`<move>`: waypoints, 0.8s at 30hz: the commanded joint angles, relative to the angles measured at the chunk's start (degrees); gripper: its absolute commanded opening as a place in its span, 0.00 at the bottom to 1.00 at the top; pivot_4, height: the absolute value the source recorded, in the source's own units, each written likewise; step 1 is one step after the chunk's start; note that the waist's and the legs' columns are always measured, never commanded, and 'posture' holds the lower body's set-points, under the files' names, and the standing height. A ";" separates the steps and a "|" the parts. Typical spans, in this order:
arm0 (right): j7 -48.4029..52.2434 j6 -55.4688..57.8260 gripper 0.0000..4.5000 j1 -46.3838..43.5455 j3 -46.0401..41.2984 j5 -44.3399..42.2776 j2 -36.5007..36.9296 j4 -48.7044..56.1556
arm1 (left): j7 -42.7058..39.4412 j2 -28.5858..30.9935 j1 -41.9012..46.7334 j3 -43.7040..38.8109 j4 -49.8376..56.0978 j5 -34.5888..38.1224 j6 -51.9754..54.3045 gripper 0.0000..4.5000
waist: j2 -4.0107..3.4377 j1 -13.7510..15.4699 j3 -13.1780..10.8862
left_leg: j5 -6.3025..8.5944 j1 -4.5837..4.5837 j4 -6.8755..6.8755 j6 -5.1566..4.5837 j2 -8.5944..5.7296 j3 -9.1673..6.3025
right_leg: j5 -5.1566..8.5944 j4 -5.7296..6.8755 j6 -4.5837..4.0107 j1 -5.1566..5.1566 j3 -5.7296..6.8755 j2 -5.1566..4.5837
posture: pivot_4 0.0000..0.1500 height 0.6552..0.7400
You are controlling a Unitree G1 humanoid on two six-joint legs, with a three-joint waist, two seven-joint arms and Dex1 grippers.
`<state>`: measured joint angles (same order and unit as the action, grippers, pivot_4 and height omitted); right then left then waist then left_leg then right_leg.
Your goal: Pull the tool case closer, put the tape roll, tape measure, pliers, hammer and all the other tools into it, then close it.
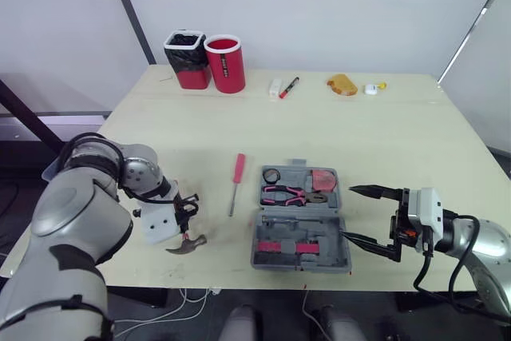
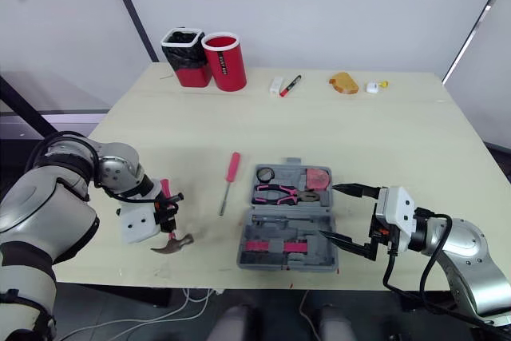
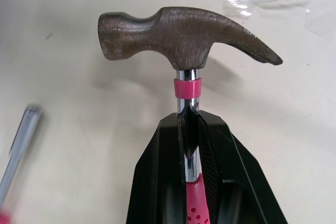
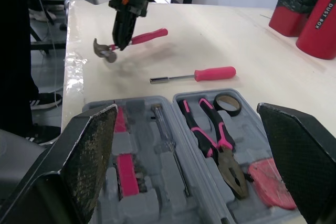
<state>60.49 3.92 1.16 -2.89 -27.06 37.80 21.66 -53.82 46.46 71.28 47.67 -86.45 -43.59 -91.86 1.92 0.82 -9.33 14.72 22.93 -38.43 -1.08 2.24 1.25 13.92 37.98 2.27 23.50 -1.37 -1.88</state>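
My left gripper (image 1: 185, 212) is shut on the chrome shaft of the pink-handled hammer (image 3: 184, 38). The hammer's brown head (image 1: 188, 243) hangs down just over the table, near its front left edge. The grey tool case (image 1: 342, 255) lies open at the front centre. Pink pliers (image 1: 291, 194), a black tape roll (image 1: 271, 175) and a red tape measure (image 1: 323, 180) rest in its far half. A pink-handled screwdriver (image 1: 236, 177) lies on the table between the hammer and the case. My right gripper (image 1: 349, 213) stands open at the case's right edge, holding nothing.
At the back of the table stand a red dust bin and a black-lined bin (image 1: 186, 59). A marker (image 1: 288, 87), a white eraser (image 1: 275, 88), a yellow object (image 1: 342, 84) and a small white item (image 1: 371, 89) lie further right.
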 commanded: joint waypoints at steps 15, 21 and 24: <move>1.35 -0.66 1.00 -3.20 0.98 -0.89 -0.99 -0.82 | -12.05 2.37 2.80 -29.21 -14.56 5.29 3.86 0.01 | 0.14 -0.41 -0.07 | 0.00 -0.01 0.02 0.00 0.03 -0.04 | -0.01 0.06 0.00 0.01 0.05 -0.01 | 1.00 1.00; 1.61 -0.73 1.00 -3.79 1.23 -0.93 -1.15 -1.10 | -5.00 0.10 7.52 -34.00 -27.47 8.61 11.52 0.01 | 0.17 0.14 -0.07 | 0.00 0.07 -0.07 0.00 0.00 -0.11 | -0.02 0.06 0.03 0.01 0.16 -0.04 | 1.00 1.00; 1.49 -0.69 1.00 -3.74 1.40 -0.83 -1.28 -1.04 | -1.48 0.29 6.54 -33.10 -23.65 9.33 12.56 0.01 | 0.20 -0.06 -0.08 | 0.00 0.09 -0.07 0.00 -0.02 -0.11 | -0.04 0.02 0.05 0.01 0.15 -0.04 | 1.00 1.00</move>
<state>61.99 3.83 -2.49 -0.86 -27.13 36.54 19.66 -57.80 45.83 77.20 14.74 -112.30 -35.88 -79.73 2.12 0.76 -9.41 14.72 23.01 -38.50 -1.08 2.23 1.14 13.88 38.04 2.32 23.51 -1.23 -1.92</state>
